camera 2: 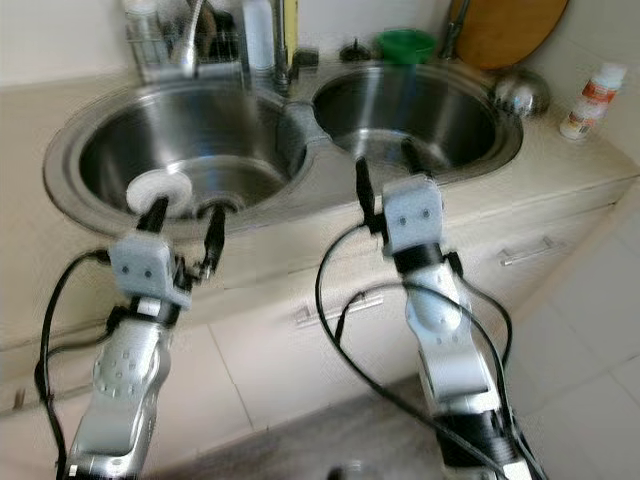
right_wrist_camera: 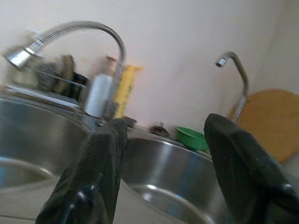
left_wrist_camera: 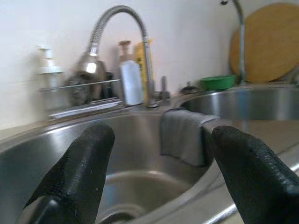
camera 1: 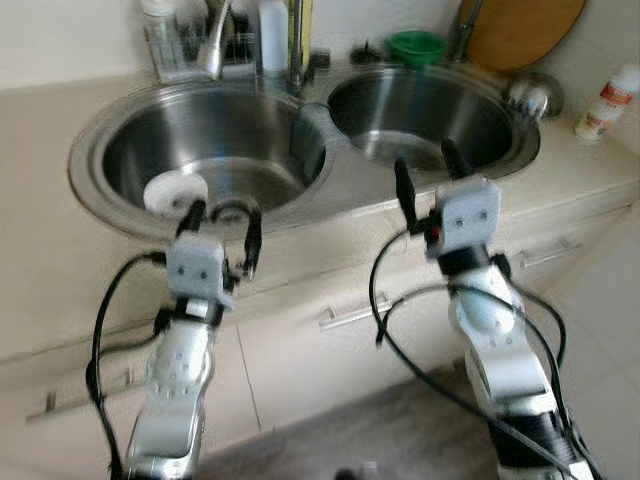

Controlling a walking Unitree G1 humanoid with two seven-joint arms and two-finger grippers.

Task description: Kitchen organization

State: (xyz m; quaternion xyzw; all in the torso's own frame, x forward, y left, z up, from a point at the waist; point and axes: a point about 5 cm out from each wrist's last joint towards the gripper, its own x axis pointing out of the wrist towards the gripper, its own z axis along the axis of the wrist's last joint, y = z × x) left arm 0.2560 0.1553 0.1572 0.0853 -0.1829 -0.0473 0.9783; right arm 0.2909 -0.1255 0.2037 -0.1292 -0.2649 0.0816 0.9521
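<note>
- While both arms hover at the front edge of the bench, the head views show a double steel sink (camera 1: 100, 160): the left gripper (camera 1: 222, 228) hangs over the near rim of the left basin, its fingers spread and empty, and the right gripper (camera 1: 428, 177) stands over the near rim of the right basin, also spread and holding nothing.
- A white round object (camera 1: 175, 192), perhaps a lid or small dish, lies in the left basin near its front wall, just beyond the left gripper; a grey cloth (camera 1: 308, 140) drapes over the divider between the basins.
- By the left wrist view, the cloth (left_wrist_camera: 184, 135) sits ahead between the parted fingers (left_wrist_camera: 77, 168), with the tap (left_wrist_camera: 117, 32) and bottles at the back edge.
- By the right wrist view, the green bowl (right_wrist_camera: 192, 138) and wooden board (right_wrist_camera: 268, 121) stand at the back right corner.
- I judge this an approach step; next calls for choosing a target, likely the white object, and lowering onto it.
</note>
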